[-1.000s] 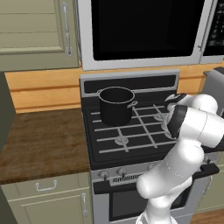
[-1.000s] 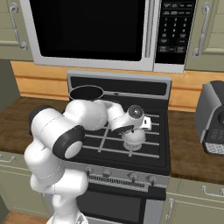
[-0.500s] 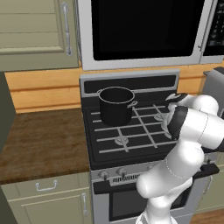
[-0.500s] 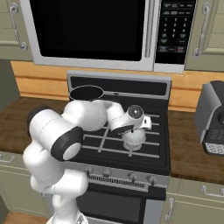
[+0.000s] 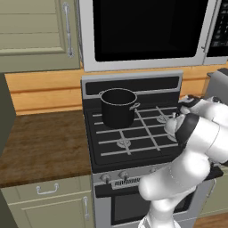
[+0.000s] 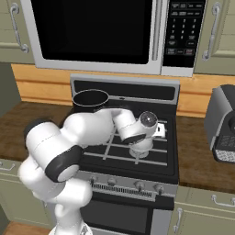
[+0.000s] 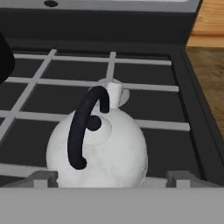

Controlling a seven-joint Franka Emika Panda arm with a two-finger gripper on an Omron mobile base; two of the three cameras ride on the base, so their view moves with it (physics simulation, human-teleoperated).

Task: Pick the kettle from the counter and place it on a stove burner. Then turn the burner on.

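1. The dark brown wood-grain worktop [image 5: 42,144] lies at the left of the stove, with pale olive-green cabinet fronts below it.
2. A tall black pot [image 5: 118,107] stands on the rear left part of the black stove top [image 5: 111,149], over the grate bars.
3. A round silvery-grey burner head [image 5: 123,143] shows at the front left of the stove, crossed by pale grey grate bars, with nothing on it.
4. The kettle [image 7: 98,146] sits upright on the grate at the front right of the stove; in the right base view it shows just under the white wrist [image 6: 137,148]. Its thin black handle arches over the dome, and its short spout points toward the back panel of the stove.
5. The claw [image 7: 111,178] hangs just above the kettle with its jaws spread wide, one finger tip [image 7: 43,178] on each side of the body. Neither tip presses the kettle, and the handle stands free between them.
6. A grey appliance [image 6: 222,124] stands on the worktop to the right of the stove, well apart from the kettle.
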